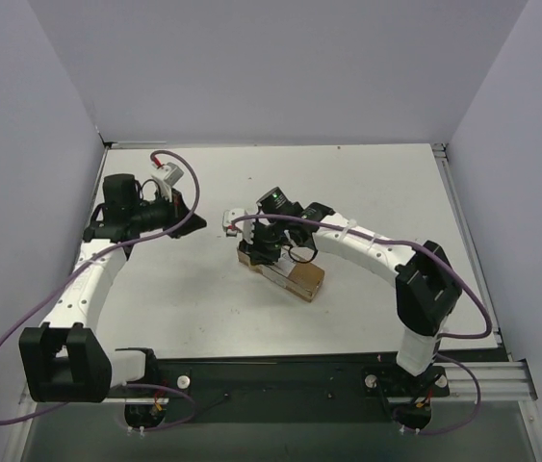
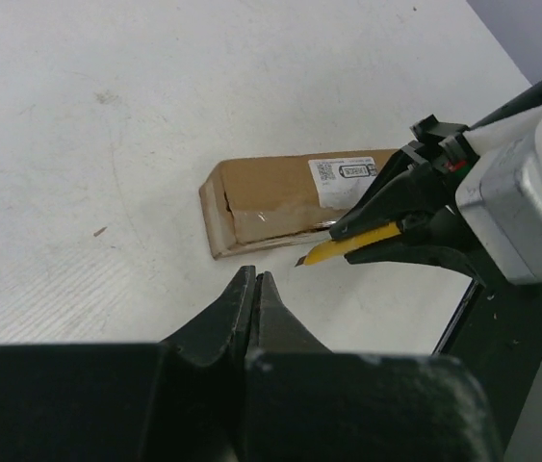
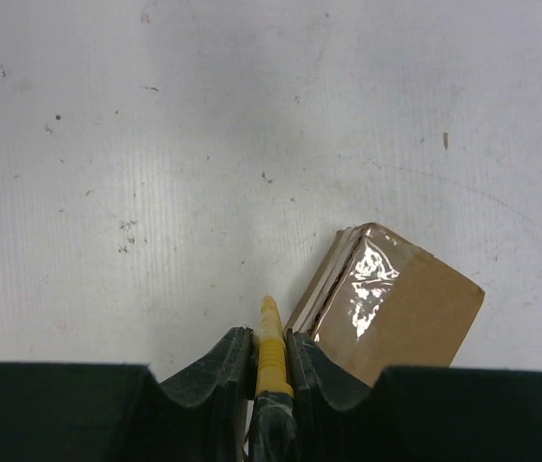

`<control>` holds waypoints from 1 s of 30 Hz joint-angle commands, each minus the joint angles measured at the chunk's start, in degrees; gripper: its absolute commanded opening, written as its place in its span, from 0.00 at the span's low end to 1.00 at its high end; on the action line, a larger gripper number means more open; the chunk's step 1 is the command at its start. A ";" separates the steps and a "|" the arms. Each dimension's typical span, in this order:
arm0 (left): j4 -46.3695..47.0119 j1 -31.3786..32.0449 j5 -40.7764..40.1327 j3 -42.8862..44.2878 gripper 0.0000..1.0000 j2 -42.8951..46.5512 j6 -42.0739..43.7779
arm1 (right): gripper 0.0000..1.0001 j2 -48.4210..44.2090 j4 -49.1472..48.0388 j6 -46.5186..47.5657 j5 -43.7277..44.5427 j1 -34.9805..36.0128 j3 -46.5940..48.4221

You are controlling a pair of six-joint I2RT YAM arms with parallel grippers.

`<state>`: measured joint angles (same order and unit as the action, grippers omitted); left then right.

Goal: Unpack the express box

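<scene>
Pale lilac walls [image 1: 251, 67] close in a white table [image 1: 367, 183], scuffed and speckled up close. The express box [image 1: 305, 279] lies flat a little below the centre of the overhead view, running from upper left to lower right. It is shut, with a white shipping label [image 2: 348, 175] on its top face and a strip of clear tape [image 3: 372, 284] catching the light near one end.

The right gripper [image 3: 271, 339] reaches in from the right side of the overhead view and hangs over the box's upper-left end. Its fingers are pinched on a yellow utility knife [image 2: 343, 250], whose body is clamped between the black pads with the tip poking out ahead of them. From the left wrist camera the knife tip sits low beside the box's long side, close to the bottom edge. Whether it actually touches the cardboard is hard to say from these angles.

The left gripper [image 2: 257, 279] is off to the left of the box in the overhead view, apart from it, above bare table. Its two fingers are pressed together with nothing between them, and they point toward the box.
</scene>
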<state>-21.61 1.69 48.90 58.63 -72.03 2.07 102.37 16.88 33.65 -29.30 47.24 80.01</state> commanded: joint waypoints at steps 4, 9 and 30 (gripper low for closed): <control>15.61 1.20 4.44 -5.19 0.00 -3.02 -13.28 | 0.00 -6.56 3.42 -5.94 -3.84 -3.38 0.76; 27.49 4.63 4.70 -3.01 0.00 -12.31 -18.23 | 0.00 -10.69 -0.17 -13.24 4.41 -5.58 -0.37; 34.70 15.44 8.93 10.45 0.00 -39.50 -23.77 | 0.00 -19.49 -11.43 -23.98 20.26 -2.51 -13.21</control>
<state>10.00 16.86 57.32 69.17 -110.21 -20.36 84.09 7.42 11.55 -8.56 44.40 68.12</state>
